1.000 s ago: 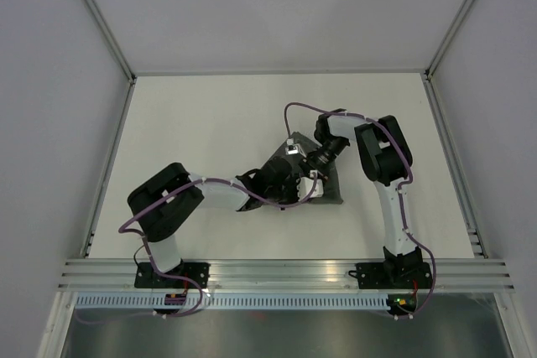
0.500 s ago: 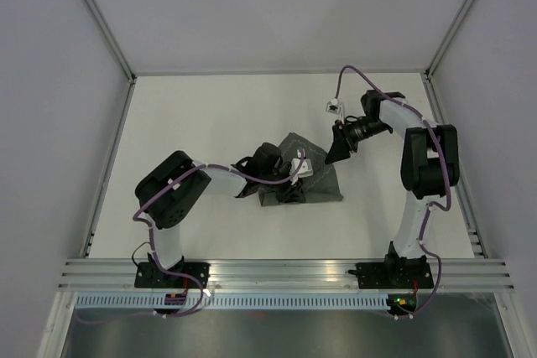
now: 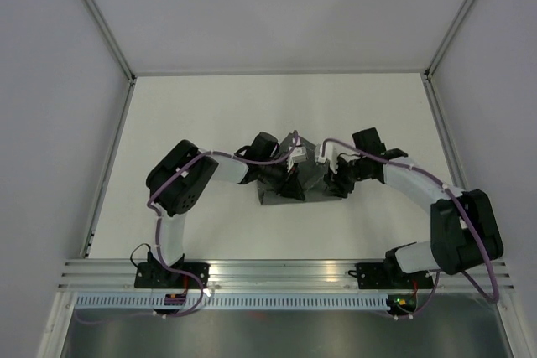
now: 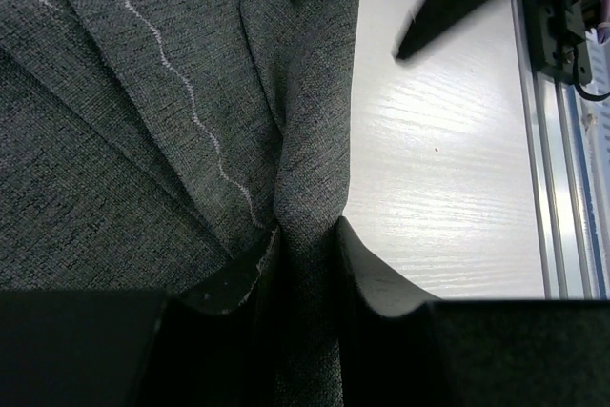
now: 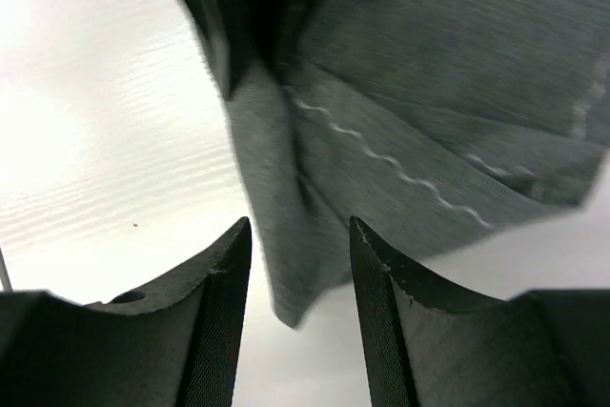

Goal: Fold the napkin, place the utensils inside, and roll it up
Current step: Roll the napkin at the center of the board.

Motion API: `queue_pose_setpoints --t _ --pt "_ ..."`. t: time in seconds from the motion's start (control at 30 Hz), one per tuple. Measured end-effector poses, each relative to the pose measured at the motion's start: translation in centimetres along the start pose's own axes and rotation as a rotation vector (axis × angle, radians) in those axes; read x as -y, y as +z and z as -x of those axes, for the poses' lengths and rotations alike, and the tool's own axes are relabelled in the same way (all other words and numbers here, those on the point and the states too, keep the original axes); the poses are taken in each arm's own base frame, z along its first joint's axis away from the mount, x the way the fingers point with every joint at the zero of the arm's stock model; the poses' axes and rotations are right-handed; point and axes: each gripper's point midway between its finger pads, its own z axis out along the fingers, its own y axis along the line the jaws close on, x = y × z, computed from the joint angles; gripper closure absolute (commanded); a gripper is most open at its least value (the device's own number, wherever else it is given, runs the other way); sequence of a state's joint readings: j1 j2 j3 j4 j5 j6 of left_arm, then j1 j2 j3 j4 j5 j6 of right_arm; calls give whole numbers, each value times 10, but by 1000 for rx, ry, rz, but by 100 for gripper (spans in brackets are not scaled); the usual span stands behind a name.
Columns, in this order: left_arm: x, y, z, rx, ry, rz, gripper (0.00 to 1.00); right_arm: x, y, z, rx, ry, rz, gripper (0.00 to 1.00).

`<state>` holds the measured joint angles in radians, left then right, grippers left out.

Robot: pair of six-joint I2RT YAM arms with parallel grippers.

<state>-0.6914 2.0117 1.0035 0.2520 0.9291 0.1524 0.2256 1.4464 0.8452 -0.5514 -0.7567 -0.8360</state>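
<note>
The dark grey napkin [image 3: 309,190] lies spread broad and mostly flat at the table's middle, its pale wavy stitch line showing in the left wrist view [image 4: 143,140]. My left gripper [image 3: 291,184] is shut on a raised fold of it [image 4: 307,235] at the middle of its near edge. My right gripper [image 3: 338,180] is at the right end, open, with a loose corner of the napkin [image 5: 429,92] hanging between its fingers [image 5: 297,269] without touching them. The utensils are hidden.
The white table [image 3: 210,115] is walled in by white panels on three sides. An aluminium rail [image 3: 285,272] runs along the near edge and shows at the right of the left wrist view [image 4: 562,140]. The two grippers are close together over the napkin.
My right arm let go, swung out to the back right, then came back low to the napkin's right end with its jaws wider. My left gripper kept its hold.
</note>
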Motion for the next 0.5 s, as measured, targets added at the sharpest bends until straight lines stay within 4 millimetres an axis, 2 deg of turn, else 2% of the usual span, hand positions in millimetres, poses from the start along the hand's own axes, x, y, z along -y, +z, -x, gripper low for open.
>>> queue_pose_setpoints --t 0.07,0.13,0.5 --pt "0 0 0 4 -16 -17 98 -18 14 -4 -25 -98 2 46" --pt "0 0 -1 7 -29 -34 98 -28 25 -6 -40 -173 -7 45" --pt "3 -2 -3 10 -64 -76 98 -22 56 3 -79 -378 -93 40"
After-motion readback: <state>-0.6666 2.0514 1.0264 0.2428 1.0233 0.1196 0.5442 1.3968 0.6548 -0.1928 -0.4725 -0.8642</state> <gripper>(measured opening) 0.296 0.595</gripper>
